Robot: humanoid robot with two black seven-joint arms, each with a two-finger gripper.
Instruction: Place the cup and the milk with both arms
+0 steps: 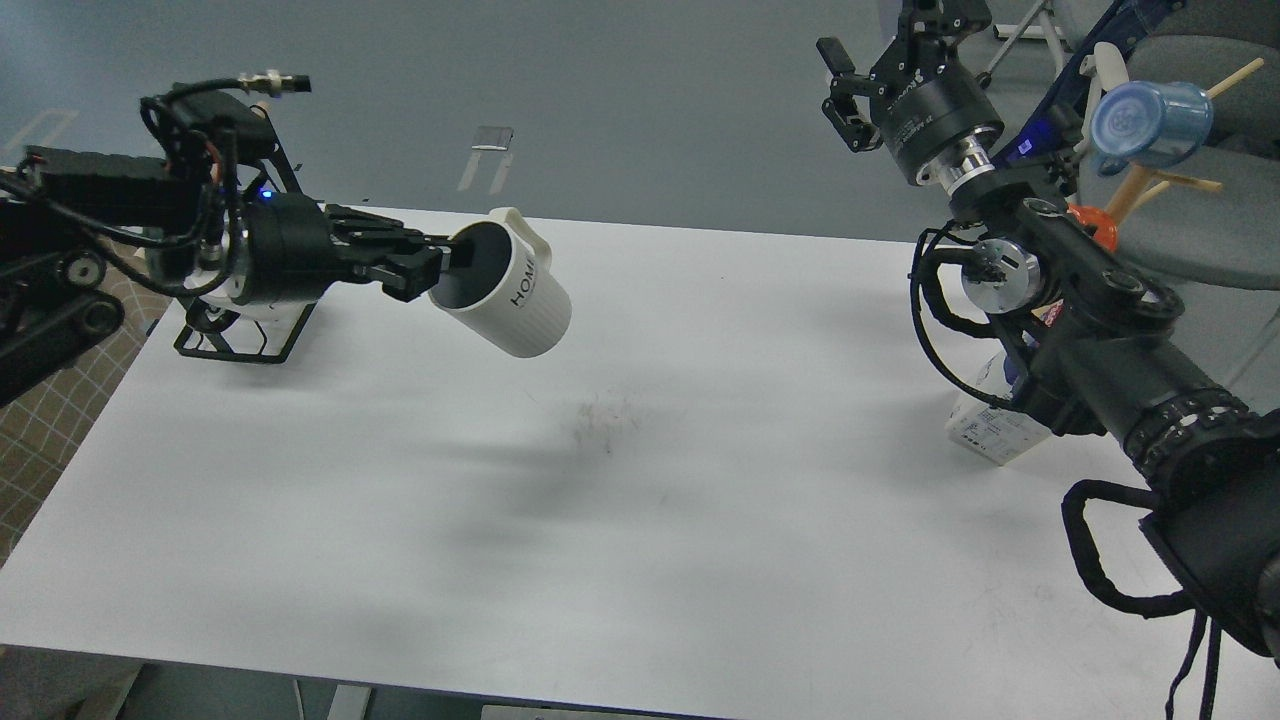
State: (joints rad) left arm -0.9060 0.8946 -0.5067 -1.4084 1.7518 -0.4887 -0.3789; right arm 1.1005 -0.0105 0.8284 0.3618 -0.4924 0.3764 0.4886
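Observation:
My left gripper [455, 262] is shut on the rim of a white ribbed cup [510, 290] with a handle and dark lettering. It holds the cup tilted on its side, well above the white table [640, 480], left of centre. The milk carton [985, 425], white with blue print, stands on the table at the right edge, mostly hidden behind my right arm. My right gripper [880, 50] is raised high above the table's far right corner, open and empty, its upper finger cut off by the frame's top edge.
A black wire cup rack [240, 345] stands at the table's far left, largely hidden by my left arm. On the table at the right is a wooden stand with a blue cup [1145, 120] and an orange object [1095, 225].

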